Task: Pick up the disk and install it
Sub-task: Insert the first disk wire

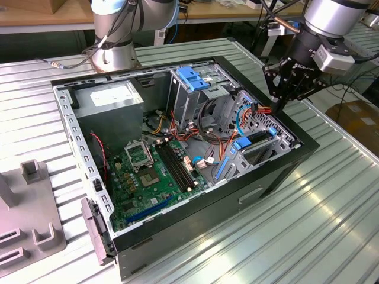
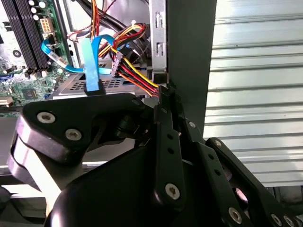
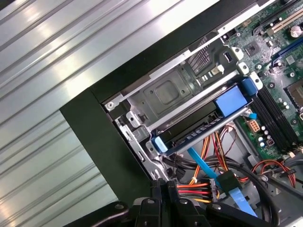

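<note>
Hovering above the corner of the open computer case (image 1: 177, 195) at the exterior view's right, the gripper (image 1: 278, 106) points its jaws down toward the drive bay, gripping a bundle of red, yellow and orange cables (image 2: 135, 71). In the second wrist view the jaws stand nearly closed with the cables between them. The disk (image 3: 201, 125) sits in the metal bay at that corner of the case; in the first wrist view its dark body lies edge-on in the bay slot, with blue plastic rail ends at both sides and a larger blue tab (image 3: 232, 101) on top. In the exterior view it shows as a dark slab with blue ends (image 1: 256, 141) just below the gripper. A flat blue data cable (image 2: 92, 61) runs up beside the bay. Farther inside the case lie the green motherboard (image 1: 154, 171), the grey power-supply box (image 1: 109, 97) and a metal drive cage with a blue handle (image 1: 192, 77). The case rests on a ribbed metal worktop (image 1: 331, 195).
</note>
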Controlling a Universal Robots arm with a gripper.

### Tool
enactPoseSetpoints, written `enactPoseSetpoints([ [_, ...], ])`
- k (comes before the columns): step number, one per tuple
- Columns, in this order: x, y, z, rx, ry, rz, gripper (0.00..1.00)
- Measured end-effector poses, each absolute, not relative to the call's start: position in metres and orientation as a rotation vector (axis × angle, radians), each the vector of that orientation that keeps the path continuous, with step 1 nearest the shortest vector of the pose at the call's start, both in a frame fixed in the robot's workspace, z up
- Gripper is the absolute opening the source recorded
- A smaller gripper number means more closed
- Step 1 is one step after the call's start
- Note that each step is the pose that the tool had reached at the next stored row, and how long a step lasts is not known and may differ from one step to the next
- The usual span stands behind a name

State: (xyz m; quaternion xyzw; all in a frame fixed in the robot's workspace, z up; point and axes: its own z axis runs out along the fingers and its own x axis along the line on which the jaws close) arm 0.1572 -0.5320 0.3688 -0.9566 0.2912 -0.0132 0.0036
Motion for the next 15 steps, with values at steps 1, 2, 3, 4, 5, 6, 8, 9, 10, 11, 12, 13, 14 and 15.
enactPoseSetpoints([
  [1,0.1559,-0.5320,0.3687,-2.995,0.922,-0.041,0.17],
  [2,0.1558,-0.5320,0.3686,-2.991,0.936,-0.042,0.17],
  [3,0.1557,-0.5320,0.3686,-2.987,0.951,-0.042,0.17],
  [4,0.1555,-0.5319,0.3686,-2.981,0.969,-0.042,0.17],
  [5,0.1553,-0.5320,0.3685,-2.976,0.984,-0.042,0.17],
  [6,0.1551,-0.5320,0.3684,-2.968,1.010,-0.042,0.17],
  [8,0.1549,-0.5320,0.3683,-2.955,1.047,-0.042,0.17],
  [9,0.1549,-0.5320,0.3683,-2.950,1.061,-0.042,0.17],
  [10,0.1549,-0.5320,0.3682,-2.944,1.080,-0.042,0.17],
  [11,0.1549,-0.5320,0.3682,-2.935,1.103,-0.042,0.17],
  [12,0.1549,-0.5320,0.3681,-2.930,1.118,-0.042,0.17],
  [13,0.1548,-0.5320,0.3681,-2.925,1.130,-0.042,0.17],
  [14,0.1546,-0.5320,0.3680,-2.916,1.153,-0.042,0.17],
  [15,0.1545,-0.5320,0.3680,-2.910,1.170,-0.042,0.17],
])
